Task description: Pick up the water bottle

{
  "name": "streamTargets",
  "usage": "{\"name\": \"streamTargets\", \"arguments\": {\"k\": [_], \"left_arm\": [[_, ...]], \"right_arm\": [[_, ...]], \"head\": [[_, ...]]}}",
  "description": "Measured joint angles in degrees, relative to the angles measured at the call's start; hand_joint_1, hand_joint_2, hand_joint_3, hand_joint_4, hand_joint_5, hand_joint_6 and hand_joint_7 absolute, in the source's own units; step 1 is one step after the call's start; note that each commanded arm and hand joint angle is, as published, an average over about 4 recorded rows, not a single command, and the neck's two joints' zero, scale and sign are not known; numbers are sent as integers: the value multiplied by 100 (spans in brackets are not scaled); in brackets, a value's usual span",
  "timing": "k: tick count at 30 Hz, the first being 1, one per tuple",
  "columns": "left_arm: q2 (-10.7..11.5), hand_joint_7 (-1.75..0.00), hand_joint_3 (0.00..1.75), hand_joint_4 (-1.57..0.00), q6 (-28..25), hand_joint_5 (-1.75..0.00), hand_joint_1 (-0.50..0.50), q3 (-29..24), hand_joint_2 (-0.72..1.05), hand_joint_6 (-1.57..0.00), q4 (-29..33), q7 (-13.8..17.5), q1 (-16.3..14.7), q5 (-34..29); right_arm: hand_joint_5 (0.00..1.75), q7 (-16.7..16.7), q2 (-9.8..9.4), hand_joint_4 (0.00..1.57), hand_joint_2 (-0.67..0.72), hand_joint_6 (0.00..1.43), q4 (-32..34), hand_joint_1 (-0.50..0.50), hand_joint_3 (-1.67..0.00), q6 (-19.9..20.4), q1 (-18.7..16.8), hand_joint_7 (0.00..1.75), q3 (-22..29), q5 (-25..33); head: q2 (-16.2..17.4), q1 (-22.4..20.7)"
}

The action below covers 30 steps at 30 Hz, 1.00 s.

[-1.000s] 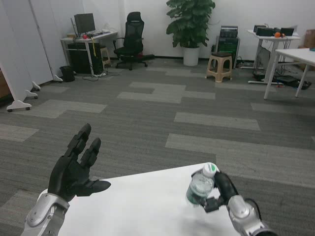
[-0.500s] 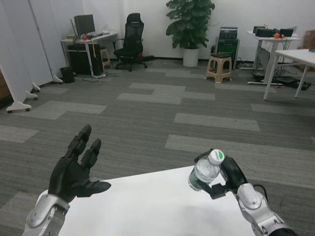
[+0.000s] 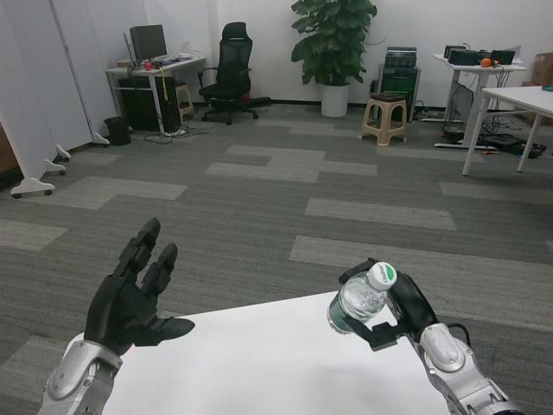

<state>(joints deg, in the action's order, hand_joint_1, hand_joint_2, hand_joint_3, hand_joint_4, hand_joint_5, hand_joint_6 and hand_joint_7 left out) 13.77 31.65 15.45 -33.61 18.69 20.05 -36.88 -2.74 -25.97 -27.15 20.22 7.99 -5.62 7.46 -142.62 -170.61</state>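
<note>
Head view: right hand (image 3: 399, 309) grasps the water bottle (image 3: 358, 303) around its body, tilted and lifted clear above the far edge of the white table (image 3: 251, 363), so the pick looks done; left hand (image 3: 130, 298) waits spread, holding nothing.

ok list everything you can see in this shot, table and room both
water bottle: 1, clear with white and green cap, tilted, held above the table's far right edge
table: 1, white, bottom centre
office chair: 1, black, far left of centre
potted plant: 1, green in white pot, far wall
stools: 2, beige, one right of the plant, one by the far left desk
desks: 3, white, far left and far right
partition: white, left edge
left hand: black, raised, fingers apart, holding nothing
right hand: black, grips the bottle
</note>
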Motion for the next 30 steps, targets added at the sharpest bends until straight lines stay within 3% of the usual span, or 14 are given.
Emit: {"name": "streamTargets", "arguments": {"k": [30], "left_arm": [[0,0,9,0,0,0,-50,2,34,0,0,0,0,0]], "right_arm": [[155,60,0,114,-53,128,107,-43,-127,-1,-7,127,30,-33]], "head": [[13,9]]}}
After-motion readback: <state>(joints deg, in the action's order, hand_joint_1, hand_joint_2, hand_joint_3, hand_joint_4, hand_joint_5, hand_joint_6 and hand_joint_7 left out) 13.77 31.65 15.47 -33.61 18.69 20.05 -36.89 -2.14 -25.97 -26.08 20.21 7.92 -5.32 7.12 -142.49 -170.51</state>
